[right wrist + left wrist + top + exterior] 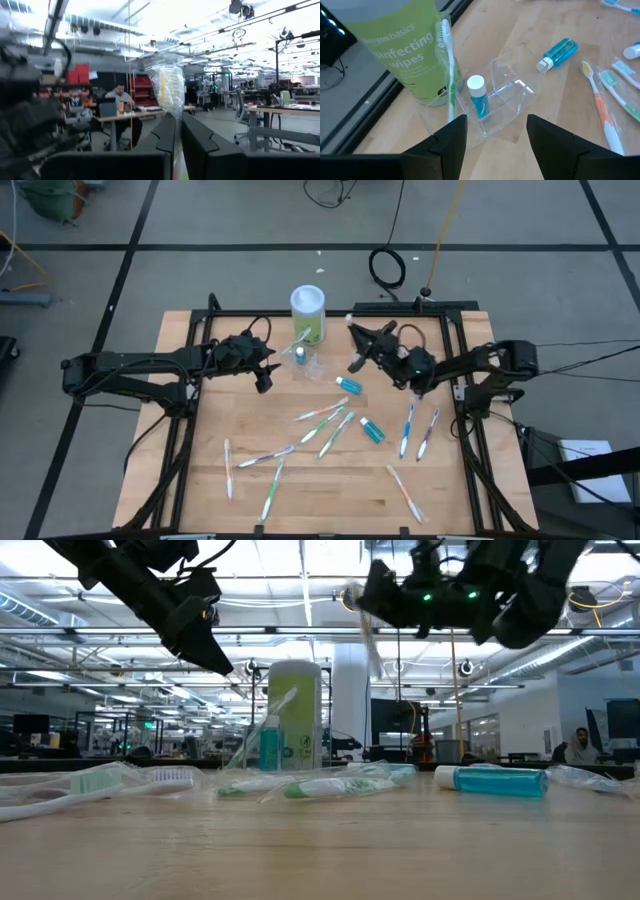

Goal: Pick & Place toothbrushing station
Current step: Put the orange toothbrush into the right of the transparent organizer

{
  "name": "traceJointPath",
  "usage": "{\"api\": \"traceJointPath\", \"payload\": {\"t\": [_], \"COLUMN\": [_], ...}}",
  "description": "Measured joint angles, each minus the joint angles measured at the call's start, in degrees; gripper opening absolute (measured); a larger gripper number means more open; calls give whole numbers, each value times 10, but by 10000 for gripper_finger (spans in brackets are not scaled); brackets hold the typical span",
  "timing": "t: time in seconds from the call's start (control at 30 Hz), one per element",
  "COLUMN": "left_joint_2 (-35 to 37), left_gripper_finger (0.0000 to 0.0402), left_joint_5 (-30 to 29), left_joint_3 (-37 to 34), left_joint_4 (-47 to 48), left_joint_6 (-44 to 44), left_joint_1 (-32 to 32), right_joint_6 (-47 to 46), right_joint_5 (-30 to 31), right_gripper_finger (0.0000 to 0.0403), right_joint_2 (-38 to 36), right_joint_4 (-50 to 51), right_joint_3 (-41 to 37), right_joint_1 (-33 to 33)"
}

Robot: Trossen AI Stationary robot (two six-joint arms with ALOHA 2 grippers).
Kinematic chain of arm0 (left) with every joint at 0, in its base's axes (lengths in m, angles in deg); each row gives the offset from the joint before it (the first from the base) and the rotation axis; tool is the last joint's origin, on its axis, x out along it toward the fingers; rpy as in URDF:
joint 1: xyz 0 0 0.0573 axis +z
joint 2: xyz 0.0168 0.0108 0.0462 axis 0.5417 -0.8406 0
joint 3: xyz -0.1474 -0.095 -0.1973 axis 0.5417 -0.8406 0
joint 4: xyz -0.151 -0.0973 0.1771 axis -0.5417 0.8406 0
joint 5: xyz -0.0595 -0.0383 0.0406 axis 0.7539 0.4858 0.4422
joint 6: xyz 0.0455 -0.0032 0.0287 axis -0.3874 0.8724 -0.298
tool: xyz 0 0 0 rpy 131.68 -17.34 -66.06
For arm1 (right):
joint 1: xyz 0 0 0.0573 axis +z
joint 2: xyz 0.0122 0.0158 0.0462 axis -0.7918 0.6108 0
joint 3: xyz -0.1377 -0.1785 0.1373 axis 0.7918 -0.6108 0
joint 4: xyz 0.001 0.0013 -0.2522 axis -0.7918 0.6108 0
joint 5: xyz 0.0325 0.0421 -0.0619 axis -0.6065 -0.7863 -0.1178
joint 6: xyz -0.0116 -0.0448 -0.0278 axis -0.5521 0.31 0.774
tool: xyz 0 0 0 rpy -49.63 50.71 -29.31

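The toothbrushing station (pixel 507 95) is a see-through holder standing on the table beside the green wipes canister (pixel 400 50); it also shows in the high view (pixel 314 366). A small blue tube with a white cap (pixel 477 97) stands in it, and a toothbrush (pixel 447 60) in it leans against the canister. My left gripper (pixel 495 135) is open and empty, just above and short of the station (pixel 265 372). My right gripper (pixel 358 342) is raised right of the canister, shut on a wrapped toothbrush (pixel 167 87). My right gripper pinches the wrapped toothbrush between its two fingers (pixel 165 135). The bristle head in its clear wrapper (pixel 168 85) sticks out past the fingertips. In the low view the brush (pixel 368 640) is lifted clear of the table and stands steeply tilted below the gripper.
Several wrapped toothbrushes (pixel 322 420) lie scattered over the middle and front of the wooden table (pixel 200 480). Two blue tubes (pixel 348 385) (pixel 372 430) lie among them. More brushes lie at the right (pixel 410 430) and front left (pixel 228 465).
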Motion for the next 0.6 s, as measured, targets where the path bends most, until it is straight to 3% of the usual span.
{"api": "traceJointPath", "payload": {"t": [0.33, 0.6], "left_joint_2": [0, 0], "left_gripper_finger": [212, 212], "left_joint_5": [0, 0], "left_joint_3": [0, 0], "left_joint_4": [0, 0], "left_joint_6": [-19, -12], "left_joint_1": [0, 0], "right_joint_6": [23, 23], "right_joint_5": [-15, -15], "right_gripper_finger": [11, 11], "right_joint_2": [159, 227], "right_joint_4": [-3, -4], "right_joint_3": [134, 191], "right_joint_1": [0, -3]}}
